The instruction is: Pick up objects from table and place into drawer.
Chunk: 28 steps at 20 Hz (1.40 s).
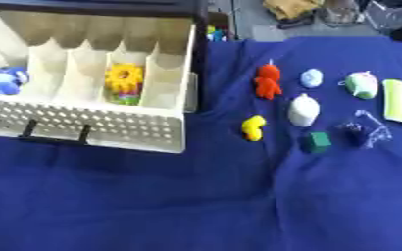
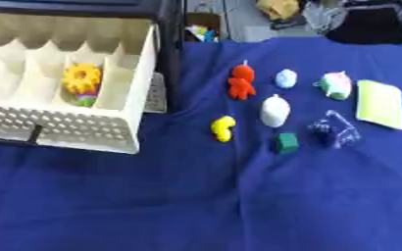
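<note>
Left eye view showed neither hand, so their state could not be told. On the blue cloth (image 1: 153, 206), right of centre, the nearest items were a green block (image 1: 317, 142) and a yellow toy (image 1: 253, 127); farther lay a white egg-shaped piece (image 1: 304, 110) and a red figure (image 1: 267, 81), spaced apart, probably for single picks. The pulled-out cream drawer (image 1: 93, 130) at left held a yellow flower toy (image 1: 124, 78) and a blue toy (image 1: 5, 81) in separate compartments.

Drawer (image 1: 110, 125) left end cut by edge; blue toy (image 1: 5, 80) half cropped (shape unclear); clear item (image 2: 340, 128) blurred.
</note>
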Each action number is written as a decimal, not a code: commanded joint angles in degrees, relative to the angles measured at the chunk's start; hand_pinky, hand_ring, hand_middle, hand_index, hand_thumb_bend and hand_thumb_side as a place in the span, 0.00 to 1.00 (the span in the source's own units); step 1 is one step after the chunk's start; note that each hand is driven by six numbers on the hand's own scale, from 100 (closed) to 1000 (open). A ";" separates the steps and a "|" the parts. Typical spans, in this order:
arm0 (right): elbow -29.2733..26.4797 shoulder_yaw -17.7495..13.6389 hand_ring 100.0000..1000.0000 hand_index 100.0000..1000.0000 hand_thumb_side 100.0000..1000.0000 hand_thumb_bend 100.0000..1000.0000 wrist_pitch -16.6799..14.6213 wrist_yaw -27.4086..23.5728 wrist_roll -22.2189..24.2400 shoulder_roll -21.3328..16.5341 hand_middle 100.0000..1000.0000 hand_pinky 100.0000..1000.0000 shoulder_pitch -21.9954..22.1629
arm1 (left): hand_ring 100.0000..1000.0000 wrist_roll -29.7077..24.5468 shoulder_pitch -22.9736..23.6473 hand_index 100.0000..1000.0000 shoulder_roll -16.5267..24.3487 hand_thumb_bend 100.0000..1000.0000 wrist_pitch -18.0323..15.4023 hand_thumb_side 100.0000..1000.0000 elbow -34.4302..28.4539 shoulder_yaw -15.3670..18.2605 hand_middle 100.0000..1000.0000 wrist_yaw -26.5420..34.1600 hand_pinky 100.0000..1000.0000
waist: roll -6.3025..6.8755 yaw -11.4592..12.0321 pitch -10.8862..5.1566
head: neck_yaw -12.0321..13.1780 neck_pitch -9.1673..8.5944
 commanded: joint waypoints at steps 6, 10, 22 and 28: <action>8.66 1.63 0.99 1.00 0.59 0.11 -3.82 0.30 6.20 -4.30 0.95 0.89 -3.09 | 0.64 -0.51 0.09 0.77 2.02 0.09 -0.18 0.96 -0.74 -0.14 0.53 0.68 0.39 | 0.15 -0.14 -1.69 | -0.40 -0.74; 13.59 2.09 1.00 1.00 0.59 0.21 -5.22 0.66 8.05 -4.41 0.96 0.91 -4.16 | 0.64 -0.60 0.24 0.77 2.13 0.09 -0.21 0.96 -0.74 -0.14 0.53 0.84 0.39 | 0.23 -0.24 -1.93 | -0.76 -1.87; 24.43 1.83 1.00 1.00 0.31 0.22 -3.03 -0.39 14.32 -4.09 1.00 0.96 -6.15 | 0.64 -0.72 0.58 0.77 2.29 0.09 -0.13 0.96 -0.74 -0.11 0.53 0.97 0.39 | 0.42 -0.62 -2.32 | -1.30 -3.21; 29.34 1.11 1.00 1.00 0.30 0.26 -2.37 1.12 16.73 -3.99 1.00 0.98 -6.60 | 0.64 -0.70 0.65 0.77 2.39 0.09 -0.11 0.96 -0.74 -0.08 0.53 0.99 0.39 | 0.50 -0.76 -2.49 | -1.35 -3.01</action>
